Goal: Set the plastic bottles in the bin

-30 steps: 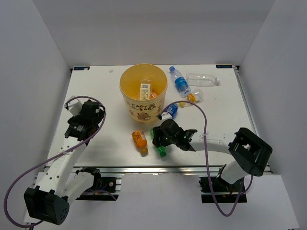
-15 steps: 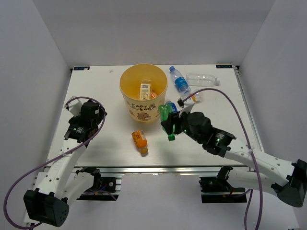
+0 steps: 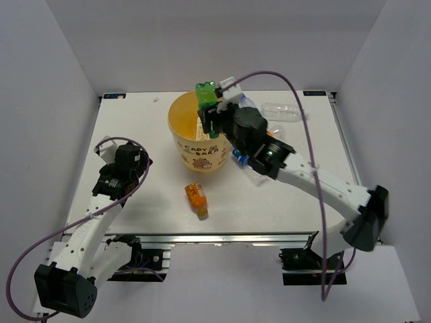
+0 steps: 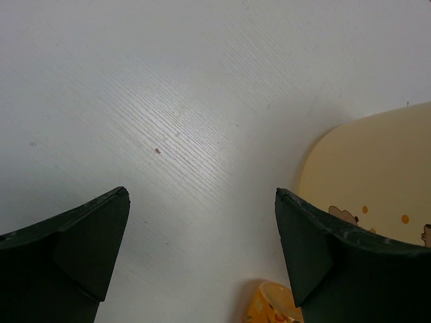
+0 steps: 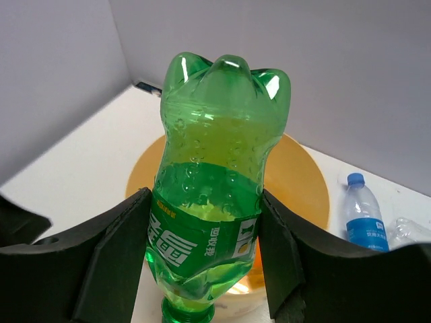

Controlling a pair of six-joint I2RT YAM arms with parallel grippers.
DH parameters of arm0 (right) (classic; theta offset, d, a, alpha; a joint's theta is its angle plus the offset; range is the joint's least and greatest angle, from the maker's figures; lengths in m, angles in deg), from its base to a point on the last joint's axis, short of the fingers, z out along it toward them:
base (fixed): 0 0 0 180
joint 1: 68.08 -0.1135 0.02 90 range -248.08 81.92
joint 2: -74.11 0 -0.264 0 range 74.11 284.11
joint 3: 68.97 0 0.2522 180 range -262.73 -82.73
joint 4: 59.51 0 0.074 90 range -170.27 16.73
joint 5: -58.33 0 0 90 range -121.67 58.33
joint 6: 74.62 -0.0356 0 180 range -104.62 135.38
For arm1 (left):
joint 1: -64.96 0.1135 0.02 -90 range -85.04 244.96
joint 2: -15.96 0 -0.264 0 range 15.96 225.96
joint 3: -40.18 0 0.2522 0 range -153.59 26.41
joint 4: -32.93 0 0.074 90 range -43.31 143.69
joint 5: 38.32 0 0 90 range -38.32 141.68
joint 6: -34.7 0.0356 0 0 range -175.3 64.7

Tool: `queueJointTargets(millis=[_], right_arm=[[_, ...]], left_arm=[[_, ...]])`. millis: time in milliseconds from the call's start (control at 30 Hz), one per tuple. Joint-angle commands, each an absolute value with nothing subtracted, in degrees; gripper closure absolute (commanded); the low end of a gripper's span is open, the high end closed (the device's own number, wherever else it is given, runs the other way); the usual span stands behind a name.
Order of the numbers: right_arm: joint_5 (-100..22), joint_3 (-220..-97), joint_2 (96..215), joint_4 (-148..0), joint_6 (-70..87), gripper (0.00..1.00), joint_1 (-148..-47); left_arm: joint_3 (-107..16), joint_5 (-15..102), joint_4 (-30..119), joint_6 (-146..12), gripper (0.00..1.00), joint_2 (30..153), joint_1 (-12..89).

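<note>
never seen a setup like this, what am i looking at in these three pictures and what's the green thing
This is a robot: two white arms fixed at the near edge of a white table, each ending in a two-finger gripper. The wide picture comes from a camera above and behind the arms. The other two come from cameras on the wrists, so the dark shapes at their edges are the gripper's own fingers. The right gripper is shut on a green bottle, neck down, held above the yellow bin. The left gripper is open and holds nothing, over bare table beside the bin. On the table lie an orange bottle, a blue-label bottle and a clear bottle.
</note>
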State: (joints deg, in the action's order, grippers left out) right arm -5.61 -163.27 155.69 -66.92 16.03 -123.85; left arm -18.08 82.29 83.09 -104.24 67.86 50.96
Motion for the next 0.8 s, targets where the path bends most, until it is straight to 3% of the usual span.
queueJointTargets(millis=[0, 100, 133, 167, 200, 400, 767], right_arm=[[-2.6, -171.6, 163.7, -65.2, 18.1, 0.53, -121.5], [-5.9, -177.5, 169.4, -70.3, 14.0, 0.43, -118.0], [-7.1, -178.6, 170.2, -72.1, 11.4, 0.34, -117.2], [-9.4, -179.3, 170.8, -75.2, 10.6, 0.18, -116.5], [-10.1, -179.5, 170.5, -75.6, 10.5, 0.13, -116.3], [-12.0, -172.6, 163.2, -75.8, 8.4, 0.11, -114.5], [-8.9, -139.0, 135.3, -75.4, -4.1, 0.11, -103.7]], left_arm=[[-19.0, 81.3, 82.1, -103.4, 0.02, 68.8, 51.2], [-19.0, 82.7, 83.1, -103.7, 0.02, 68.9, 51.2], [-18.9, 82.6, 82.9, -103.7, 0.02, 68.7, 51.2], [-18.8, 82.5, 82.9, -103.6, 0.02, 68.7, 51.2], [-18.8, 82.4, 82.8, -103.6, 0.02, 68.6, 51.2], [-18.3, 82.3, 83.0, -103.6, 0.02, 68.9, 51.2], [-17.1, 78.1, 81.6, -101.7, 0.02, 69.7, 51.2]])
